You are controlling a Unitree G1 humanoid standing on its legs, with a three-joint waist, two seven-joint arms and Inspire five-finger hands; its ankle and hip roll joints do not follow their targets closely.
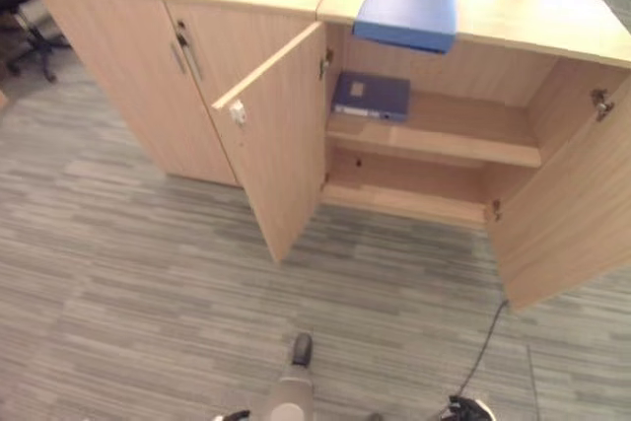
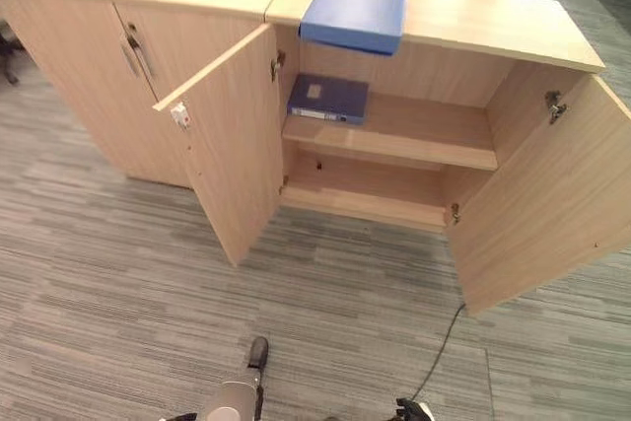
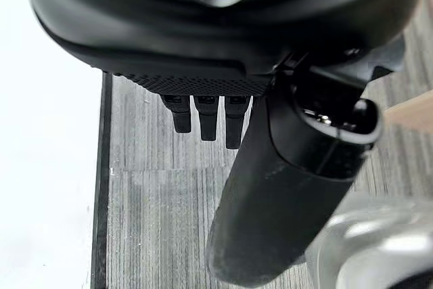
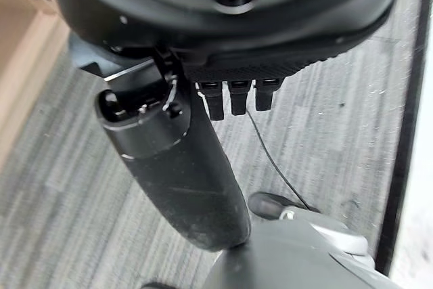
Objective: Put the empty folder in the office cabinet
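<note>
Standing back from a pale wooden office cabinet point(image 1: 552, 36), the robot has both hands hanging low and empty over grey striped carpet point(image 1: 148, 273). The left hand point(image 3: 270, 187), seen from its wrist camera, has straight, relaxed fingers point(image 3: 206, 116) and a smooth dark thumb, holding nothing. The right hand point(image 4: 183, 174) is the same: fingers point(image 4: 237, 99) straight and apart, nothing in its grasp.

A flat, light blue folder point(image 1: 406, 11) lies on top of the cabinet, its front edge jutting slightly past the top panel, directly above the open compartment. This appears to be the folder to store. A darker blue binder point(image 1: 372, 96) with a pale label already lies flat on the upper shelf point(image 1: 463, 140), toward its left end. Below it sits a lower shelf point(image 1: 414, 199).

Both doors of this cabinet stand open: the left door point(image 1: 276, 145) swings outward, the right door point(image 1: 572, 204) angles wide. A neighbouring cabinet point(image 1: 148, 56) to the left has its doors closed, with slim metal handles point(image 1: 184, 46).

The task seems to be at its start, the folder not yet picked up. The next move likely calls for stepping closer, reaching up, and gripping the overhanging edge. The folder looks rigid, smooth and thin, so it may slide easily.
</note>
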